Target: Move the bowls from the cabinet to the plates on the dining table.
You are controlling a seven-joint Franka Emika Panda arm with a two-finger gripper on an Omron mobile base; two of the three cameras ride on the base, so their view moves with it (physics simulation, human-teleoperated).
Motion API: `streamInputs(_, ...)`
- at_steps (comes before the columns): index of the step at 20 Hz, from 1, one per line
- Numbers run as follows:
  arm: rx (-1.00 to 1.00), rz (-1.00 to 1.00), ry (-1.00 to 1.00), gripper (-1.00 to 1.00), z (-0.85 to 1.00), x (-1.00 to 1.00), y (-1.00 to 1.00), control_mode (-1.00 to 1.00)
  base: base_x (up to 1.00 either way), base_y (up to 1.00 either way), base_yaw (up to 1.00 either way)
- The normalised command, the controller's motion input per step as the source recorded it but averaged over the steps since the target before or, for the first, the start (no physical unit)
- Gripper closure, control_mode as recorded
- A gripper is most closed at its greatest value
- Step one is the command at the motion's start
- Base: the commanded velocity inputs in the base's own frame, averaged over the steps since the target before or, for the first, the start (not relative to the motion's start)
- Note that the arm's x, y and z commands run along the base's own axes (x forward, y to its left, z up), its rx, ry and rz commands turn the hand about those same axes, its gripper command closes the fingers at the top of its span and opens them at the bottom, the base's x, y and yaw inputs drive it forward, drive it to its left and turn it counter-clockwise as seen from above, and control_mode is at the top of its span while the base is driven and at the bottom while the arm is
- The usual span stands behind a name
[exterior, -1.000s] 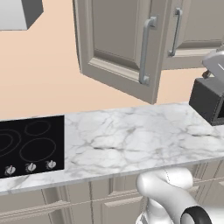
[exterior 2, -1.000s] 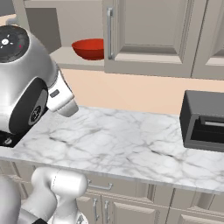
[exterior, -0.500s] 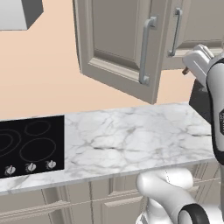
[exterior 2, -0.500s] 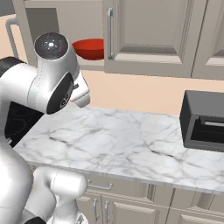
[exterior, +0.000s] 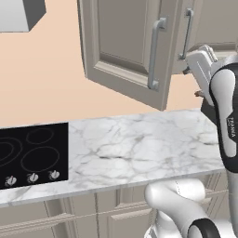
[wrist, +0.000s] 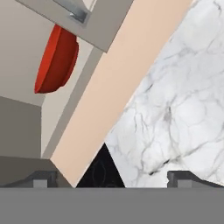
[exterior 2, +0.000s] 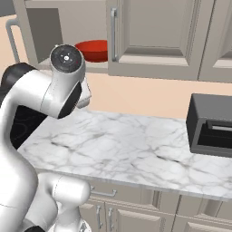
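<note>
A glossy red bowl (exterior 2: 93, 50) sits on the bottom shelf of the grey-beige wall cabinet (exterior 2: 154, 31), whose left door (exterior: 125, 46) hangs open. In the hand view the same red bowl (wrist: 54, 61) appears rolled on its side at upper left, still well ahead of my gripper (wrist: 112, 178). The gripper is open, its two dark fingertips (wrist: 42, 178) far apart with nothing between them. My white hand (exterior: 201, 69) is raised at cabinet height, to the right of the open door. The plates and the dining table are out of view.
Below the cabinet runs a marble counter (exterior: 139, 148) with a black cooktop (exterior: 28, 153) at its left end. A black box-shaped appliance (exterior 2: 210, 124) stands on the counter at the right. My own arm (exterior 2: 54, 95) blocks the left of the right base view.
The arm has swung towards the cabinet. The hand has come into the left base view at the right. The jaws have stayed open.
</note>
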Motion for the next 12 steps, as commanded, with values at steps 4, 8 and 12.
streamInputs(4,0.19,0.09,-0.02,-1.0,0.0,0.44,0.05,-1.0,0.0,0.0,0.0)
streamInputs(8,0.2,0.19,0.0,-1.0,0.0,0.34,0.06,-1.0,0.0,0.0,0.0)
streamInputs(12,0.15,0.16,0.01,-1.0,0.0,0.06,0.31,-1.0,0.0,0.0,0.0)
